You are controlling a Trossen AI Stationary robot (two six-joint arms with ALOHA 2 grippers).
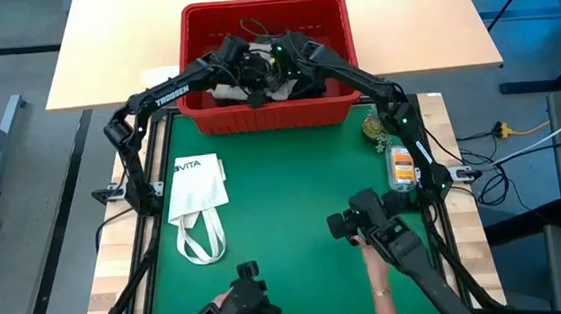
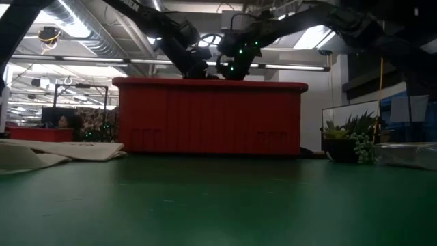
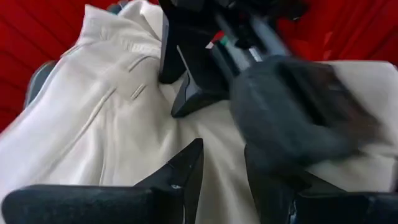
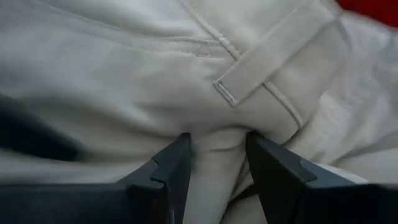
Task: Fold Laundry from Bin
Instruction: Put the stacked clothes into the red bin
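Note:
The red bin (image 1: 272, 117) stands at the table's far side, and its front wall (image 2: 205, 116) fills the low view. In it lies a khaki-beige garment (image 3: 106, 112). Both arms reach into the bin from above. My right gripper (image 4: 217, 140) is shut on the khaki cloth close to a belt loop (image 4: 273, 62). My left gripper (image 3: 224, 149) stands open beside it, fingertips just over the same garment. A blurred dark grey part of my left arm shows over the khaki cloth near the right gripper (image 3: 193, 93). My right gripper pinches a raised fold of the khaki garment (image 4: 217, 155) between its two fingers, just below the belt loop on the waistband. The fingers slant down into the bin. The rest of the garment lies spread and slack in the bin. My left gripper: I cannot tell whether its fingertips (image 3: 189, 165) touch the khaki cloth.
A white tote bag (image 1: 199, 199) with loop handles lies on the green mat (image 1: 284, 207) at the left. A small plant (image 1: 377, 129) and an orange-labelled container (image 1: 402, 167) sit at the right edge. A person's hand (image 1: 378, 270) shows at the near edge among dark arm parts.

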